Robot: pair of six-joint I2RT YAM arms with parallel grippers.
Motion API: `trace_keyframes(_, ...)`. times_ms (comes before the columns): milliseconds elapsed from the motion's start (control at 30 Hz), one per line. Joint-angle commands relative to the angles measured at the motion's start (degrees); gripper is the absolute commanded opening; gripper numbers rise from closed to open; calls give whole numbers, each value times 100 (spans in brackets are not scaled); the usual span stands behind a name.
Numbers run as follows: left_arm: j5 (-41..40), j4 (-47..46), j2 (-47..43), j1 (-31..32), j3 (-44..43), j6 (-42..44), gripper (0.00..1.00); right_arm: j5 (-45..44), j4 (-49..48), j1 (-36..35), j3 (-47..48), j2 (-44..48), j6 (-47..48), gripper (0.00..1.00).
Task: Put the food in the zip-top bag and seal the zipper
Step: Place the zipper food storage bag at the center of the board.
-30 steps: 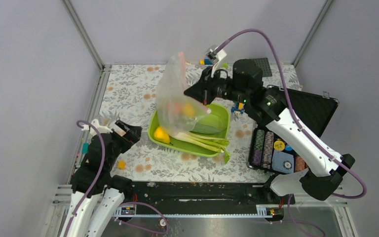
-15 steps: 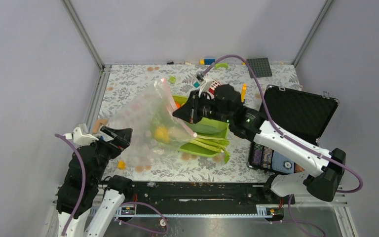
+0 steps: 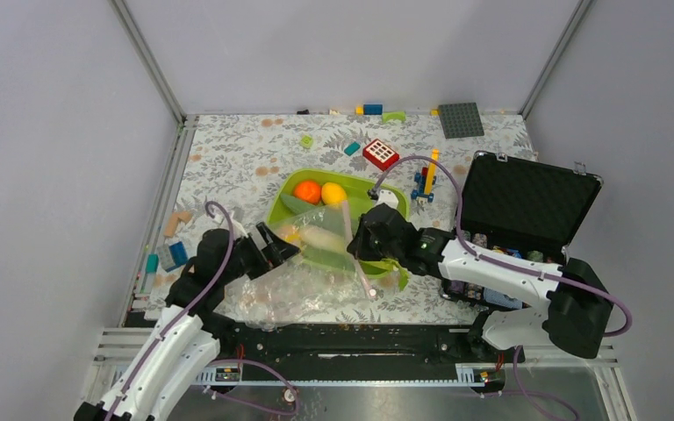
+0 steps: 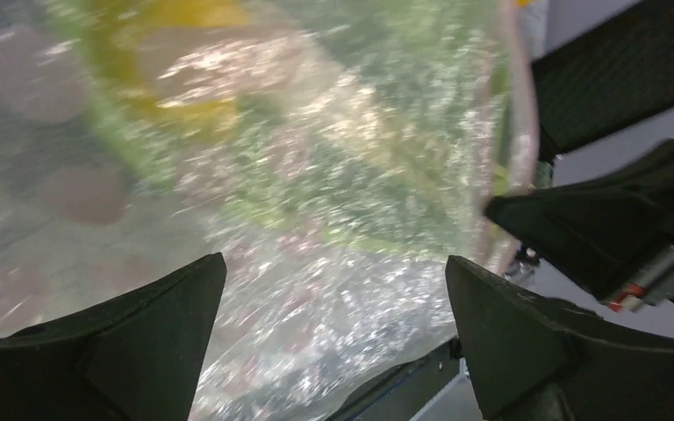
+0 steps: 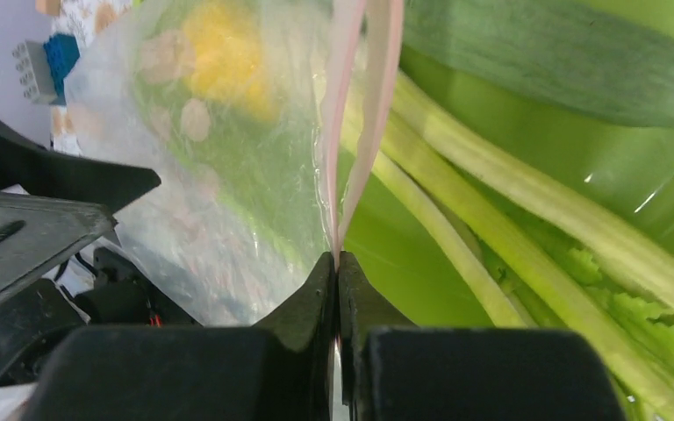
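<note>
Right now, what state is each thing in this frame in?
Bag, lying slack across the tray's near edge
Zipper, unsealed, strips apart above the pinch
Right tool, shut on the zipper
Left tool, open, at the bag
Case, lid open
Orange fruit, in the tray, not bagged

I'm looking into a robotics lab test cell, not a home or a kitchen. Plain grey panel walls (image 3: 53,132) and aluminium frame posts (image 3: 147,61) box in a small tabletop (image 3: 228,158) under a flowered cloth. Along the bottom of the top view, two cabled arms (image 3: 491,263) are bolted to a metal rail (image 3: 360,338). The props are staged: toy fruit (image 3: 308,191), building bricks (image 3: 370,110), an open black case (image 3: 527,202).
</note>
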State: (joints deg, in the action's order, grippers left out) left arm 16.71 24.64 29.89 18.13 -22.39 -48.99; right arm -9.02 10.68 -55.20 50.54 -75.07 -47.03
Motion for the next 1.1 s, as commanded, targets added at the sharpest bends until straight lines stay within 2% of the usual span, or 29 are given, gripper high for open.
trace_keyframes(0,562,-1412,82,416,36,17,99,53,-590,-295,-277,275,73,5)
trace_keyframes(100,555,-1730,279,691,224,48,99,557,-964,-337,-547,430,304,13)
trace_keyframes(167,603,-1955,481,778,360,-18,99,694,-1379,-334,-768,624,474,27)
trace_keyframes(267,682,-2229,780,830,564,-75,99,670,-1306,-331,-902,950,910,52)
trace_keyframes(400,611,-2231,1026,832,600,13,99,-63,-712,-334,-1085,1486,1430,97)
trace_keyframes(533,494,-2258,1006,828,595,8,99,-1401,-162,-325,-1256,2046,2111,100)
trace_keyframes(633,431,-2305,951,833,638,13,99,-1778,5,-325,-1247,2007,2683,100)
trace_keyframes(900,387,-2265,689,829,756,-22,99,-1964,486,-296,-497,863,3380,100)
trace_keyframes(1067,338,-2243,566,835,807,-25,99,-1484,373,-281,-210,504,3349,100)
